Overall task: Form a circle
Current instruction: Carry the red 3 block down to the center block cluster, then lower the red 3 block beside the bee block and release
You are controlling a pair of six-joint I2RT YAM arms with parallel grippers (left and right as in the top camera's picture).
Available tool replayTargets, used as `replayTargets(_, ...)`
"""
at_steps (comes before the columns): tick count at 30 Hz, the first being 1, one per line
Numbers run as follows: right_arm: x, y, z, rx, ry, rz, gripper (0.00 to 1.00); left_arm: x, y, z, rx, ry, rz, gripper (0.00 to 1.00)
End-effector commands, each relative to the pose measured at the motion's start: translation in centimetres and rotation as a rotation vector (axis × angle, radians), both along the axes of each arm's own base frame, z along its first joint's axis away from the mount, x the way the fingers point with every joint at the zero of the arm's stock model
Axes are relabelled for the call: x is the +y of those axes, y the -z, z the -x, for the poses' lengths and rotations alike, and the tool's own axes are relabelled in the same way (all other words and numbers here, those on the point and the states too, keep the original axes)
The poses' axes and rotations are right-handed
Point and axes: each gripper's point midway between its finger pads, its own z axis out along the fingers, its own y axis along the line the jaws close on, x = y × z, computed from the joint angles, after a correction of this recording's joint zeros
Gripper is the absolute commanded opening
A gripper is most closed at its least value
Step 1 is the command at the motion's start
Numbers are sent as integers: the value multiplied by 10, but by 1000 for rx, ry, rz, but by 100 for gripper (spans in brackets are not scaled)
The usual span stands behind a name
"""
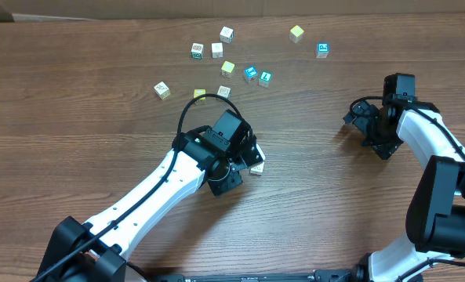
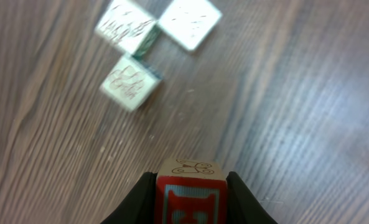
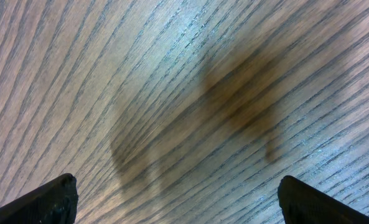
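My left gripper (image 2: 190, 182) is shut on a cream wooden cube (image 2: 190, 196) whose near face is printed red with a blue cat figure. It hangs low over the wood. Ahead of it in the left wrist view lie three cream picture cubes (image 2: 129, 84) in a loose clump, two touching at the top and one just below. From overhead the left gripper (image 1: 250, 157) hides none of this clump, and the cream cube (image 1: 257, 167) that peeks out beside it is most likely the one it holds. At the right, my right gripper (image 1: 367, 129) stands wide open over bare table, its fingertips (image 3: 65, 186) far apart.
Several loose cubes are scattered at the back of the table: cream ones (image 1: 217, 49), yellow ones (image 1: 296, 33) and blue-faced ones (image 1: 250, 74), with another blue one (image 1: 322, 50) further right. A black cable (image 1: 187, 113) loops above my left wrist.
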Motion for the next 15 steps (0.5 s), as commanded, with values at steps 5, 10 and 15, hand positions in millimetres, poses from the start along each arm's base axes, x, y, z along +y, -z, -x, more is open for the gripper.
replayTargets(5, -3, -5, -7, -21, 1, 10, 100, -15, 26, 17, 90, 259, 34, 4)
replayTargets(10, -3, -5, -7, -21, 1, 10, 100, -17, 51, 17, 135, 302, 11, 5)
replayTargets(15, -3, -5, -7, -21, 1, 10, 100, -19, 67, 14, 150, 300, 3, 9)
